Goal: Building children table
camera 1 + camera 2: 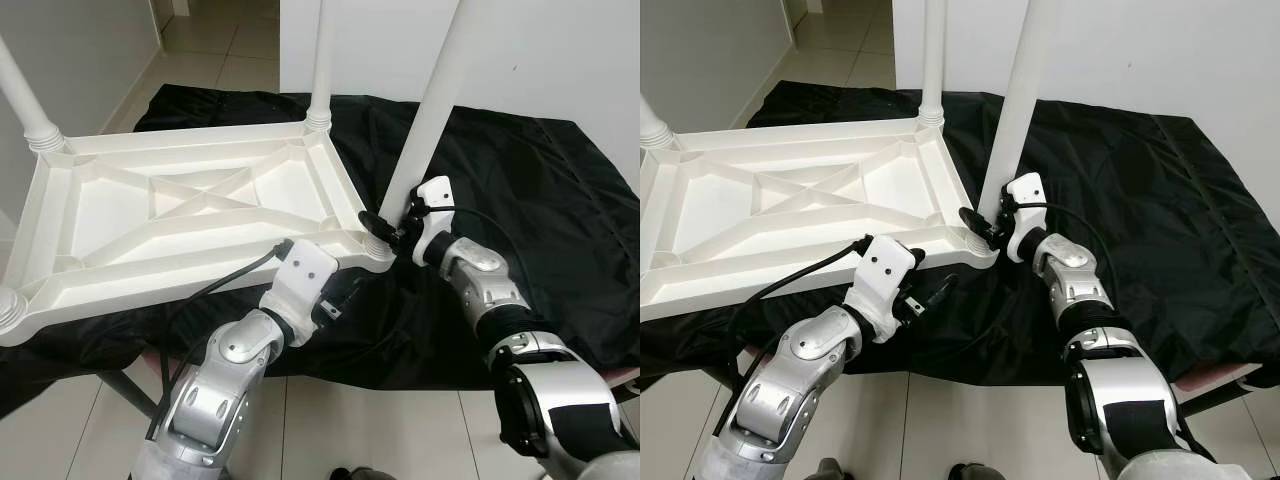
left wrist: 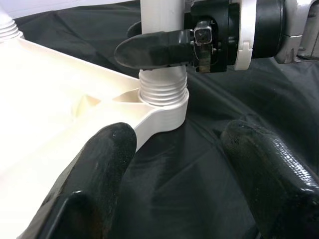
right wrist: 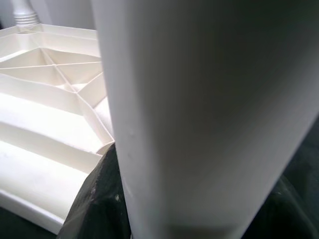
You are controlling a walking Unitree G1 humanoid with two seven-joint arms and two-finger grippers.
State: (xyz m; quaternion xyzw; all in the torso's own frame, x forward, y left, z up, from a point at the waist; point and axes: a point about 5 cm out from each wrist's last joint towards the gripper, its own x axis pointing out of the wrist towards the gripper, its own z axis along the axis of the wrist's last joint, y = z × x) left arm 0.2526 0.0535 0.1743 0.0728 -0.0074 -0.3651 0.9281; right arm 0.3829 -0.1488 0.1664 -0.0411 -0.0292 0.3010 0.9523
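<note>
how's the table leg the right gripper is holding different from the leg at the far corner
The near leg leans off vertical with its ridged base down on its corner; the far leg stands straight, seated at its corner. The right gripper clamps the near leg; nothing touches the far leg. Both are white, round, and ridged.

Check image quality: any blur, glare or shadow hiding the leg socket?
Left wrist view: socket sharp, near fingers soft. Right wrist view: leg too close, blurred, shaded. Eye views: evenly lit, tabletop bright but readable, right end effector clear.

White tabletop (image 1: 190, 215), white leg (image 1: 432, 110), black cloth (image 1: 520, 180), black tool fingers (image 2: 104, 164)
</note>
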